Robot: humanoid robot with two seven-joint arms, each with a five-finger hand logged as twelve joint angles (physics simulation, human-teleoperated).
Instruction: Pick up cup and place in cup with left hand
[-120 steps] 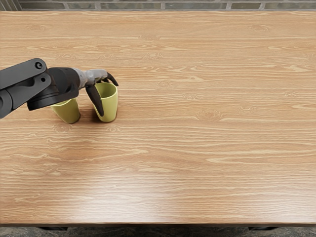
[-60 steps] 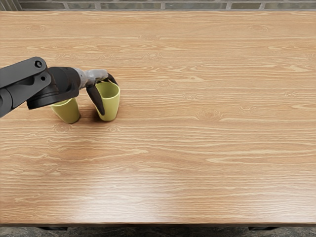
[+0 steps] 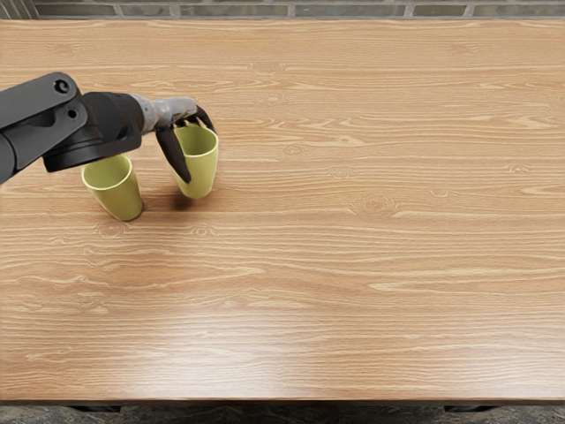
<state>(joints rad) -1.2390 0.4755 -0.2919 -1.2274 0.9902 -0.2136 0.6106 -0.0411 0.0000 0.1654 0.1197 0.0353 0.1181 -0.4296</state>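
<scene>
Filling most of my view is the wooden table (image 3: 353, 265), with a brick wall (image 3: 353, 11) past its far edge. My left arm (image 3: 101, 128) reaches over its far left part. At the end, my left hand (image 3: 170, 115) grips the held cup (image 3: 203, 168) between thumb and fingers, just above the wood. Left of it, apart, the standing cup (image 3: 120, 196) is upright on the table.

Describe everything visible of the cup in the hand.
The cup is yellow-green, smooth, plastic-looking, with a round open rim, tapering to a narrower base; no handle shows. The left hand grips it, dark thumb against its side. Leaning slightly, it seems held off the table, beside the other cup.
</scene>
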